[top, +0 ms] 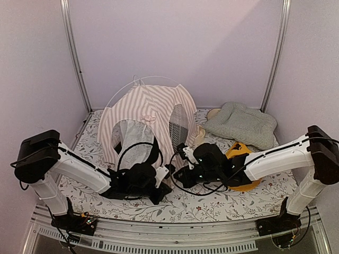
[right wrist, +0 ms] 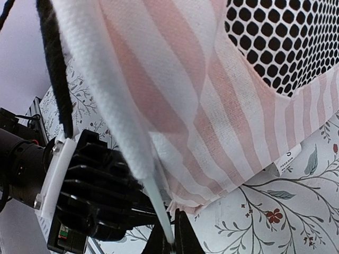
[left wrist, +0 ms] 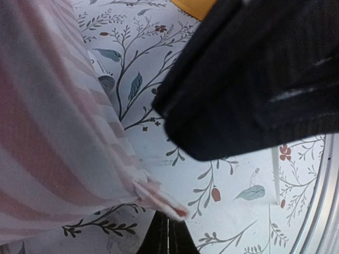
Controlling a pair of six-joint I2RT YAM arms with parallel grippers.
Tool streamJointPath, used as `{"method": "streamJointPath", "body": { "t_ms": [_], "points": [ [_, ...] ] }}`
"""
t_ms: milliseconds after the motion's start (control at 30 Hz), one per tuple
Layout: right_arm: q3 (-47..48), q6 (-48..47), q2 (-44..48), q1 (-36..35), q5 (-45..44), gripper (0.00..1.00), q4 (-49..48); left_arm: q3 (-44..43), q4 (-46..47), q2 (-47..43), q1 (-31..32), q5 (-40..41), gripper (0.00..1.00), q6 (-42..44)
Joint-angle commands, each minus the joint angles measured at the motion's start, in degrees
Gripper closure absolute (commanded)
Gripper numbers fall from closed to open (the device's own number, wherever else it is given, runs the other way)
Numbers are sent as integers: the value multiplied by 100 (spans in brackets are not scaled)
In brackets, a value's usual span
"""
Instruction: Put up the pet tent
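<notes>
Status: pet tent (top: 145,119) stands domed mid-table, pole arched over the roof, door flap facing 6 o'clock, so mostly up. What's left, I'd judge, is seating the pole end at the front corner, 5 o'clock of the tent. Right gripper (right wrist: 170,243) jaws nearly closed, pinching the white pole (right wrist: 159,203) at its tip. Left gripper (left wrist: 168,238) jaws fully closed, corner tab (left wrist: 167,203) lying at its tips; can't tell if gripped.

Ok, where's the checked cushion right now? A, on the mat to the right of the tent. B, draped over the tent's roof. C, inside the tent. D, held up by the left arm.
A: the cushion lies flat on the floral mat, to the right of the tent, near the back corner.
</notes>
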State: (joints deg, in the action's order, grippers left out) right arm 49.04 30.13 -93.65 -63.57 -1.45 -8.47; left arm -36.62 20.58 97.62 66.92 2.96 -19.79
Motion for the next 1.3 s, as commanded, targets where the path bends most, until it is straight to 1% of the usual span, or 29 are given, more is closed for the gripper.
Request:
{"method": "streamJointPath", "body": {
  "t_ms": [0,133,167,200,233,300,400,567,667,767,900,1067,1267],
  "points": [
    [-243,369,152,137,-77,95,-66,40,-522,147,62,-555,100,-22],
    [-217,371,162,117,81,90,18,15,-558,190,57,-547,100,-34],
    [-204,371,169,110,114,87,75,6,-555,195,53,-544,100,-30],
    [-196,366,190,108,140,83,124,3,-563,202,46,-542,100,-41],
    [-200,356,220,100,159,77,189,-2,-576,215,49,-552,100,-41],
    [-258,371,309,99,188,68,296,1,-582,213,47,-552,100,-54],
    [-389,404,513,99,244,57,413,12,-576,215,39,-556,100,-68],
    [-579,407,767,92,446,47,637,-19,-581,260,15,-590,100,-77],
    [-757,376,911,48,554,44,747,-34,-595,283,3,-615,100,-76],
    [-901,324,919,-58,616,43,836,-40,-599,289,1,-632,100,-74],
    [-902,188,685,-298,606,47,761,-39,-591,291,-9,-645,100,-88],
    [-965,129,406,-325,498,54,498,-24,-598,276,-11,-642,100,-110],
    [-1061,79,283,-325,610,69,259,48,-567,207,-10,-634,100,-155]
  ]
}}
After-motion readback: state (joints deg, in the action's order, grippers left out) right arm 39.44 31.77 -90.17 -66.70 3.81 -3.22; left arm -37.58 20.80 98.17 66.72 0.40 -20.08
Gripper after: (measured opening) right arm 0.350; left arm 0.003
